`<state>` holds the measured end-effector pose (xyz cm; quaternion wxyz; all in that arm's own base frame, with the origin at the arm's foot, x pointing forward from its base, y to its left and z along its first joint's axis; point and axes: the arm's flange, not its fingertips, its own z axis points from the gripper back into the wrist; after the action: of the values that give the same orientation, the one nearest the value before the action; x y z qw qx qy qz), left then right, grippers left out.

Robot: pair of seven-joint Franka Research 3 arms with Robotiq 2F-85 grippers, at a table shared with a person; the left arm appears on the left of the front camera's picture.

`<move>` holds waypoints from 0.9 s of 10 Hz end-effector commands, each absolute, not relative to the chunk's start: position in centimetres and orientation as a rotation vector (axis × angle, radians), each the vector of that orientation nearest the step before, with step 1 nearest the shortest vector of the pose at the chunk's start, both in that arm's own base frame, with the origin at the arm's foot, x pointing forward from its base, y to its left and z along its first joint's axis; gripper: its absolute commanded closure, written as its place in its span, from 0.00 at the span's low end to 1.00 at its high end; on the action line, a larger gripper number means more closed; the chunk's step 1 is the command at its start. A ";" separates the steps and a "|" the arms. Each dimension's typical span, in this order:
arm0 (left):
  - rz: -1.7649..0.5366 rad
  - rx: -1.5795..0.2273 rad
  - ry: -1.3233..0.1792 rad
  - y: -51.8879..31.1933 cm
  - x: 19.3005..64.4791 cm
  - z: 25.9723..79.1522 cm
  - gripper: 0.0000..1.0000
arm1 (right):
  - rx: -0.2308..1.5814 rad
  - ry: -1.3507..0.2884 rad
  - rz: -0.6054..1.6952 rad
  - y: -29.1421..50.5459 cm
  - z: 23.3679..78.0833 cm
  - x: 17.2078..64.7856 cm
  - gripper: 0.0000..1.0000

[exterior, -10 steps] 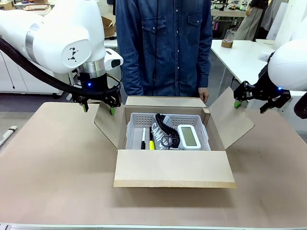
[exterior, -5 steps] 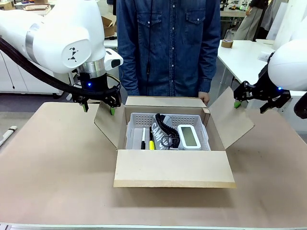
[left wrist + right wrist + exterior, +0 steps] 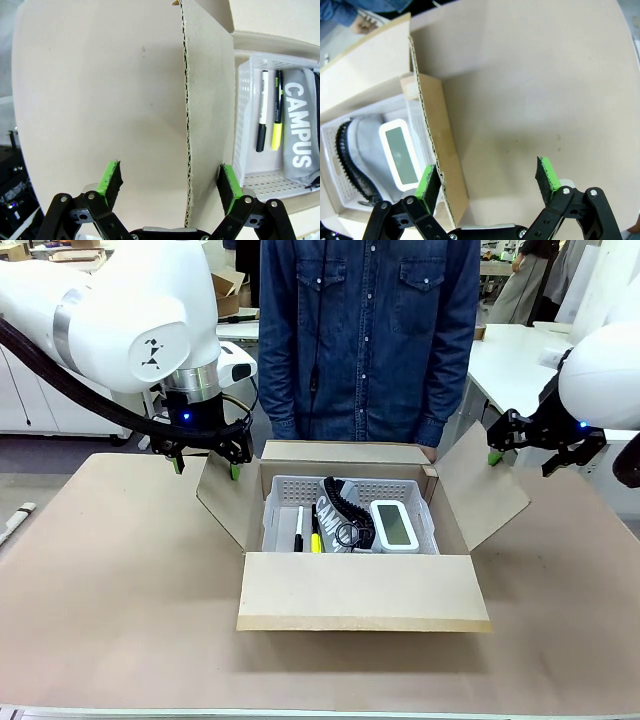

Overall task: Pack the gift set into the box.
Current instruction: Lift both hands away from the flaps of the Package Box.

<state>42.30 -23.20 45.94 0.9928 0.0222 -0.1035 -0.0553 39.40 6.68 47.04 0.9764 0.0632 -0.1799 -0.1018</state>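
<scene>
four flaps stand open on the box (image 3: 362, 592), and the gift set (image 3: 290, 488) already sits down inside it, in the middle of the table (image 3: 110, 570). so the packing proper looks done, and the step in hand is, by my reading, closing the carton.

at the left, the left gripper (image 3: 206, 466) hangs over the top edge of the left flap (image 3: 225, 498). its green pads are spread wide and hold nothing. the left wrist view shows the flap's corrugated edge running up between the fingers, clear of both. the next move there likely calls for pushing that flap inward over the tray without catching its rim.

inside the light perforated tray, from left to right, lie a white pen (image 3: 299, 528), a yellow marker (image 3: 315, 540), a grey fabric item (image 3: 333, 508) lettered "campus" with a black ribbed edge, and a white clock (image 3: 393, 525) lying face up.

the right flap (image 3: 490, 490) leans outward. the right gripper (image 3: 520, 460) hovers at its upper edge, fingers apart and empty. in the right wrist view the flap edge passes close by one pad, and i cannot tell whether it touches. a matching inward push seems due here too.
</scene>
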 end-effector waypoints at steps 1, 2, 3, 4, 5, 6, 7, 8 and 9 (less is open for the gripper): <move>-0.098 0.065 -0.214 -23.1 42.4 46.0 0.00 | 0.128 -0.364 -0.228 6.8 47.2 39.5 0.00; -0.111 0.045 -0.208 -23.2 42.3 45.9 0.00 | 0.127 -0.363 -0.205 6.7 47.0 39.4 0.00; -0.250 -0.121 -0.192 -24.4 40.5 48.7 0.00 | 0.327 -0.410 -0.038 7.9 50.4 38.7 0.00; -0.382 -0.273 -0.155 -24.5 38.5 51.0 0.00 | 0.561 -0.427 0.078 7.0 53.4 36.9 0.00; -0.576 -0.496 -0.099 -22.7 36.6 52.8 0.00 | 0.825 -0.345 0.175 4.1 55.5 34.6 0.00; -0.801 -0.776 -0.044 -19.6 35.4 53.7 0.00 | 1.126 -0.315 0.223 0.5 56.6 32.3 0.00; -0.983 -1.069 -0.086 -16.0 35.5 53.3 0.00 | 1.291 -0.344 0.105 -2.8 56.2 30.7 0.00; -0.977 -1.238 -0.113 -13.9 37.3 52.3 0.00 | 1.344 -0.345 -0.015 -4.5 54.9 30.7 0.00; -0.888 -1.320 -0.102 -13.4 39.1 51.2 0.00 | 1.330 -0.308 -0.083 -4.5 53.1 31.9 0.00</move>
<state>36.08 -14.96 53.96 0.8462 -0.3822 -0.1606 -0.3347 29.47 -4.40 56.43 0.8128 0.5426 -0.2115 0.0152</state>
